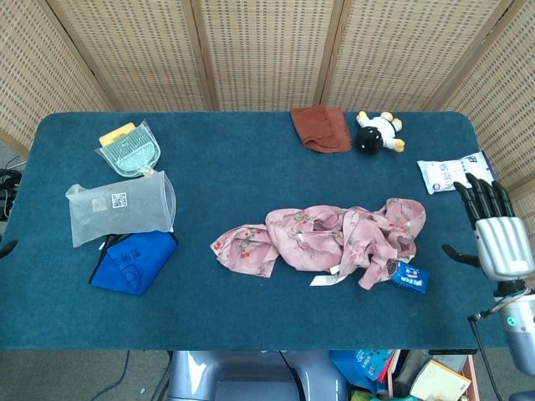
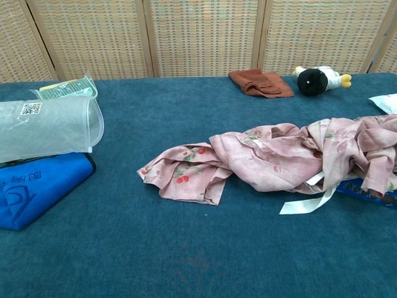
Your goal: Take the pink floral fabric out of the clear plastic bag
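Pink floral fabric (image 1: 326, 240) crumpled outside translucent plastic bag (image 1: 121, 209); right hand (image 1: 495, 234) fingers spread, empty.

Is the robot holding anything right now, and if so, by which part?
Nothing is held. The right robot hand is open beside the table, apart from the pink fabric. The left robot hand is out of view; the plastic bag lies alone.
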`<state>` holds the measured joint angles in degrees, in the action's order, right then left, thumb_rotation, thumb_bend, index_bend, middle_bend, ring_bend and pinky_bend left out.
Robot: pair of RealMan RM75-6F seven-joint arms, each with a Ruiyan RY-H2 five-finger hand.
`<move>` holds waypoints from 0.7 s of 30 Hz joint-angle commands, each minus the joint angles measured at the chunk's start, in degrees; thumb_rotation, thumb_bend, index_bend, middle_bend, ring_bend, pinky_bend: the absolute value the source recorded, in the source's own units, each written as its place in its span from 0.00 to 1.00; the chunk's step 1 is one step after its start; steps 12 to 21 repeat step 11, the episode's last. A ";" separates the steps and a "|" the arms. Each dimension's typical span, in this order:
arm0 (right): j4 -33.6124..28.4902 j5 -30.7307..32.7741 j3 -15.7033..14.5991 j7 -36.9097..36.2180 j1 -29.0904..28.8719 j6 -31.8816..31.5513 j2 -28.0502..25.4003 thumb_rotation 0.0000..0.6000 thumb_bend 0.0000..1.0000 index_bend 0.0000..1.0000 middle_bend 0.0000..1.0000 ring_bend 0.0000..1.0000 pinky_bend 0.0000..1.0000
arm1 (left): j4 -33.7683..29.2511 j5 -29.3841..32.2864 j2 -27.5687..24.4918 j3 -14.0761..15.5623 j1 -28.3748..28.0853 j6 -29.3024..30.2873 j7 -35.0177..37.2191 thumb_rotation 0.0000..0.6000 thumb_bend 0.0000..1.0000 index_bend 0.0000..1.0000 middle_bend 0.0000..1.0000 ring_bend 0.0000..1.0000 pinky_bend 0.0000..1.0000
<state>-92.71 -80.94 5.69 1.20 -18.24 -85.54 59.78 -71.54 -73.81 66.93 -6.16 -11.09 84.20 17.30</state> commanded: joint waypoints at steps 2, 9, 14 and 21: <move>-3.42 -4.15 -2.92 5.94 4.56 -4.68 2.34 1.00 0.00 0.00 0.00 0.00 0.00 | -9.37 -1.26 -4.16 3.11 7.04 6.28 -5.23 1.00 0.18 0.00 0.00 0.00 0.00; -6.15 -11.04 -6.89 6.87 10.77 -11.86 4.31 1.00 0.00 0.00 0.00 0.00 0.00 | -19.76 -3.44 -6.51 5.89 11.39 9.73 -11.83 1.00 0.18 0.00 0.00 0.00 0.00; -6.13 -11.63 -6.98 6.77 11.54 -12.54 4.50 1.00 0.00 0.00 0.00 0.00 0.00 | -20.73 -3.24 -6.26 5.60 11.60 9.77 -12.86 1.00 0.18 0.00 0.00 0.00 0.00; -6.13 -11.63 -6.98 6.77 11.54 -12.54 4.50 1.00 0.00 0.00 0.00 0.00 0.00 | -20.73 -3.24 -6.26 5.60 11.60 9.77 -12.86 1.00 0.18 0.00 0.00 0.00 0.00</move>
